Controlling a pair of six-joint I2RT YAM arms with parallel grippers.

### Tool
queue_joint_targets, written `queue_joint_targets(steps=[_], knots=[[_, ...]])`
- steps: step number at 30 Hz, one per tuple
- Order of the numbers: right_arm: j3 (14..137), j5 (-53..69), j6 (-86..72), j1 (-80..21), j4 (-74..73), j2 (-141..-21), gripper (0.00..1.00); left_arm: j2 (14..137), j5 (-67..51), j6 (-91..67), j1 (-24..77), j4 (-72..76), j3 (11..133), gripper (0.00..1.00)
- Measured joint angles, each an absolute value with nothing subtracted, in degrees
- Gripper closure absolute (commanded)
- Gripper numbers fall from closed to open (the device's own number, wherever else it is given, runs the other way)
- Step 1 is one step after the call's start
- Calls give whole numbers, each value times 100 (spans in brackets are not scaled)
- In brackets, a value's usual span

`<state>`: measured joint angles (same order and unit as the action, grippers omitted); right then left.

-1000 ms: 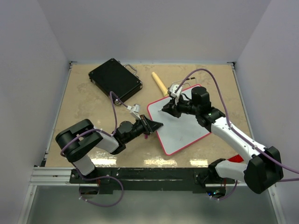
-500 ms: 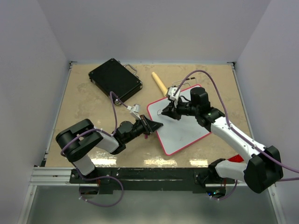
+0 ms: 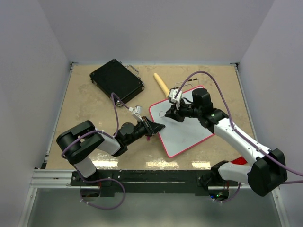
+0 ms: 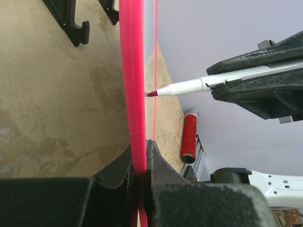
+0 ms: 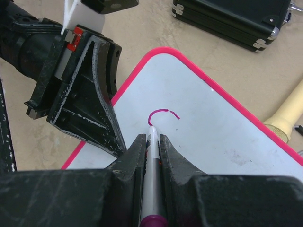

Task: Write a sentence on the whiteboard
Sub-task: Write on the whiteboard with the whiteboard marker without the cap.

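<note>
The whiteboard [image 3: 187, 132] lies right of the tabletop's [image 3: 94, 109] middle, its rim pinched by the left gripper [image 3: 156, 127]. The right gripper [image 3: 170, 112] clamps a marker [image 5: 152, 142], tip on the board's far corner beside one curved stroke [image 5: 158, 112]. Writing seems barely begun; finishing that letter needs steady pressure.

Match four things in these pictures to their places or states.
1 glossy white board with pink rim
2 white marker pen
3 black hard case
4 cream wooden handle

a lying at the far left of the table
b edge clamped by the left gripper
c lying between case and board
d held by the right gripper, tip on the board

Pairs: 1-b; 2-d; 3-a; 4-c
</note>
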<state>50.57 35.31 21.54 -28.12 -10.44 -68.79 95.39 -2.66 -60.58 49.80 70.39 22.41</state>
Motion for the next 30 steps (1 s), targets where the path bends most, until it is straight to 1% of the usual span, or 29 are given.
queue_joint_targets(steps=[10,30], knots=[[5057,3050,2084,-2810,-1072,-6781,100,9539,-270,-6077,4974,7035,2241,100],[5089,3444,2038,-2783,-1044,-6869,100,9539,-285,-6055,4974,7052,2241,100]])
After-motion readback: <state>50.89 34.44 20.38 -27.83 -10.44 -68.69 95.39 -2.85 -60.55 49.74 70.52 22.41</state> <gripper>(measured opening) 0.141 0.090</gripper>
